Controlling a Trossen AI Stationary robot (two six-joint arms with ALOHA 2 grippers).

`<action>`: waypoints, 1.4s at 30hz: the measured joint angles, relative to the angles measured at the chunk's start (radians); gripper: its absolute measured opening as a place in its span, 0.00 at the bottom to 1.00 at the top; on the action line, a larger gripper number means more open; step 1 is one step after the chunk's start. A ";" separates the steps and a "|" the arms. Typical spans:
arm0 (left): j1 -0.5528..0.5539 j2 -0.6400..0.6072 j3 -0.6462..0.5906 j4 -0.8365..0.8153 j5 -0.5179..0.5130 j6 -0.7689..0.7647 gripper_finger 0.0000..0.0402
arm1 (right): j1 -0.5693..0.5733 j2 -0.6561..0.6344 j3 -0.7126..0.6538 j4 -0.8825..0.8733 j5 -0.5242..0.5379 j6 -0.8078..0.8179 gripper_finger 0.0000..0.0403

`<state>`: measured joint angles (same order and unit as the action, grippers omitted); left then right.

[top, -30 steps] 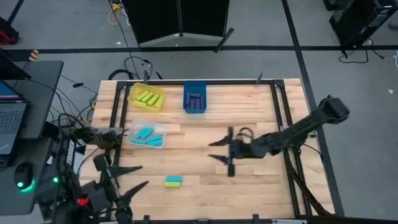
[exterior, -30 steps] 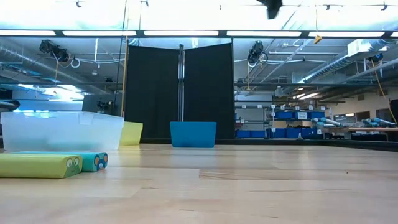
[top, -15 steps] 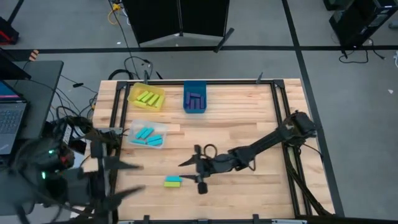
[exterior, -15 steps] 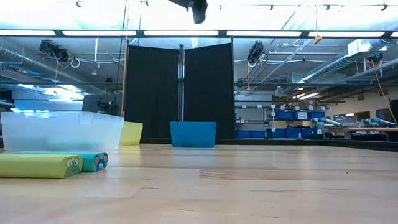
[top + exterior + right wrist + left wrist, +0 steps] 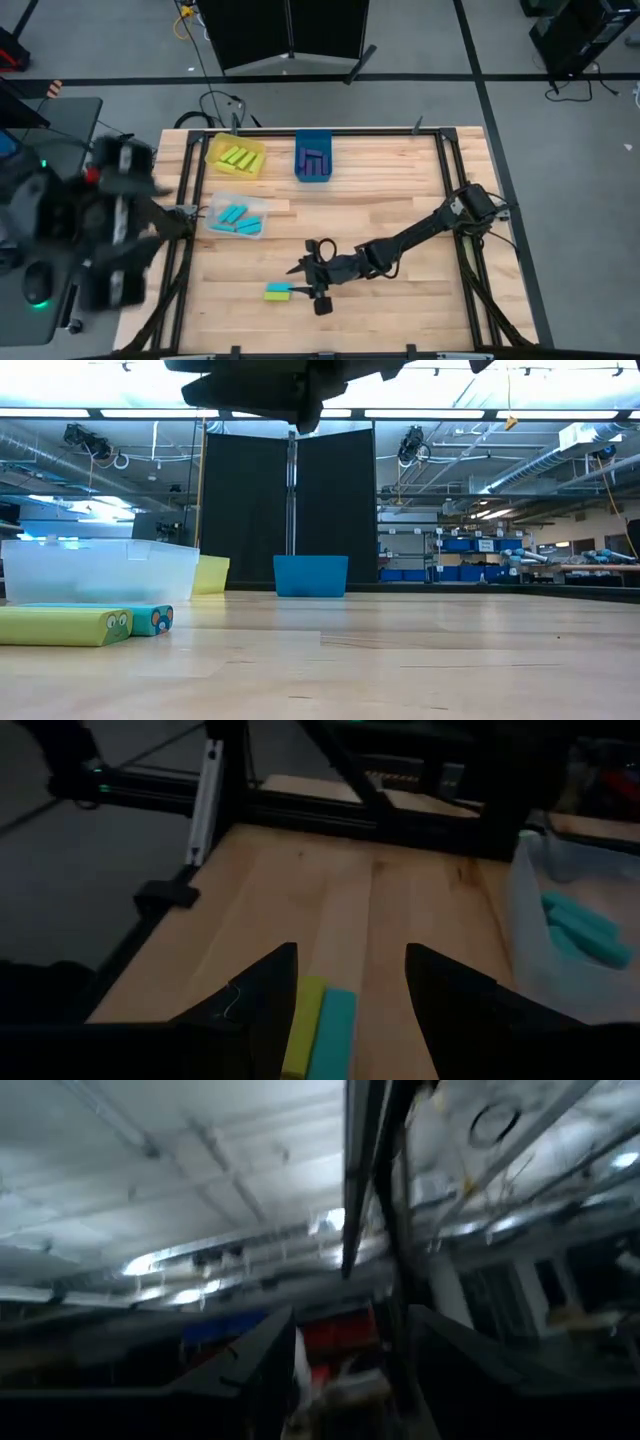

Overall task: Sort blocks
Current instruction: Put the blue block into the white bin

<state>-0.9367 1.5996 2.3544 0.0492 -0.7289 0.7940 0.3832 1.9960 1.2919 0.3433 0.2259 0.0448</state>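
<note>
**Right arm reaches over the last two loose blocks**

We see the right gripper (image 5: 305,281) low in the middle of the high view, its jaws apart and poised just right of a lime block (image 5: 273,295) and a teal block (image 5: 279,288) that lie touching, side by side, on the tabletop (image 5: 400,190). In the right wrist view the same pair (image 5: 320,1025) sits between the two dark fingers (image 5: 262,988). Toward the upper left of the high view, more lime blocks fill the yellow bin (image 5: 236,157), dark purple ones the blue bin (image 5: 313,156), and teal ones the clear bin (image 5: 238,216). The left gripper hangs blurred at the left edge, off the tabletop, and its jaws stand part open.
</note>
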 joint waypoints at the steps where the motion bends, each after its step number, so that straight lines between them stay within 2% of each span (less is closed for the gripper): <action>1: 0.018 -0.016 0.000 -0.050 -0.010 -0.032 0.50 | 0.000 0.000 0.000 -0.005 -0.014 0.004 0.49; 7: 0.135 -0.055 0.000 -0.279 0.040 -0.246 0.50 | -0.004 -0.001 -0.031 -0.055 -0.087 0.044 0.49; 11: 0.191 -0.056 -0.001 -0.301 0.094 -0.264 0.50 | -0.005 -0.001 -0.061 -0.078 -0.095 0.067 0.49; 15: 0.241 -0.065 -0.001 -0.417 0.105 -0.299 0.50 | -0.007 -0.001 -0.080 -0.073 -0.092 0.096 0.49; 20: 0.290 -0.089 -0.004 -0.627 0.110 -0.410 0.50 | -0.007 0.081 -0.084 0.006 -0.073 0.127 0.49; 23: 0.306 -0.123 -0.055 -0.685 0.110 -0.467 0.50 | -0.013 0.144 -0.076 0.083 -0.067 0.148 0.50; 27: 0.310 -0.223 -0.243 -0.606 0.108 -0.484 0.49 | -0.026 0.196 -0.045 0.166 -0.062 0.168 0.50; 36: 0.310 -0.639 -0.939 -0.239 0.060 -0.486 0.37 | -0.033 0.186 -0.031 0.146 -0.059 0.168 0.50; 42: 0.310 -0.872 -1.321 -0.049 0.001 -0.511 0.36 | -0.033 0.196 -0.031 0.113 -0.059 0.184 0.51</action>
<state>-0.6272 0.7271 1.0339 0.0007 -0.7281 0.2830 0.3500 2.1918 1.2610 0.4560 0.1665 0.2285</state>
